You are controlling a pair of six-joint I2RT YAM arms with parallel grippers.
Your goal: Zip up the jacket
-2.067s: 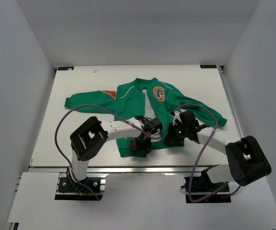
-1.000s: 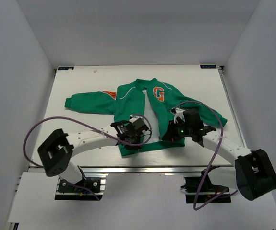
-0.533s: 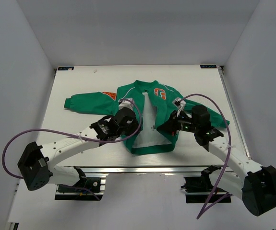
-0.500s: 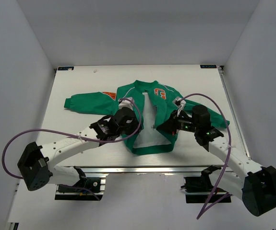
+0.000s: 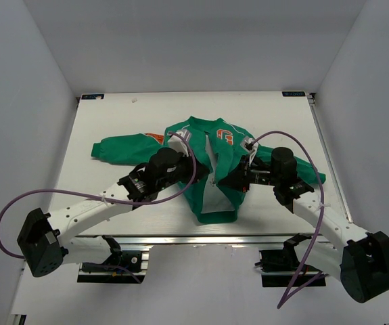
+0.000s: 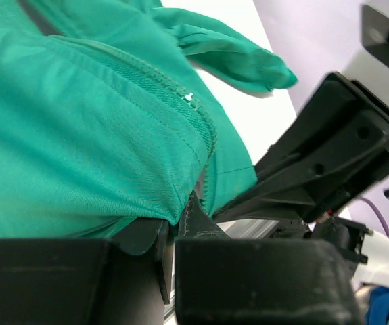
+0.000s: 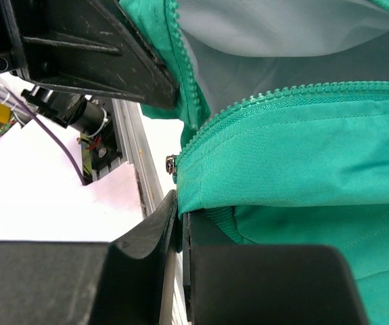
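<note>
**Green jacket held at both front edges.** A small green long-sleeved fabric jacket point(image 5: 201, 132) with an orange chest patch point(image 5: 226, 139) is shown at the middle of a flat white table point(image 5: 99, 115). Its front is unzipped, so that pale grey-white lining point(image 7: 282, 27) is exposed. The front edge on the left side is pinched between the closed fingers of the left gripper point(image 6: 177, 227). The opposite edge, just below the green zipper teeth point(image 7: 282, 95), is clamped likewise by the right gripper point(image 7: 179, 210). The two grippers are seen near each other. The table is enclosed by plain white walls point(image 5: 32, 68).

green jacket point(image 5: 211, 172) — unzipped, front edges lifted
</note>
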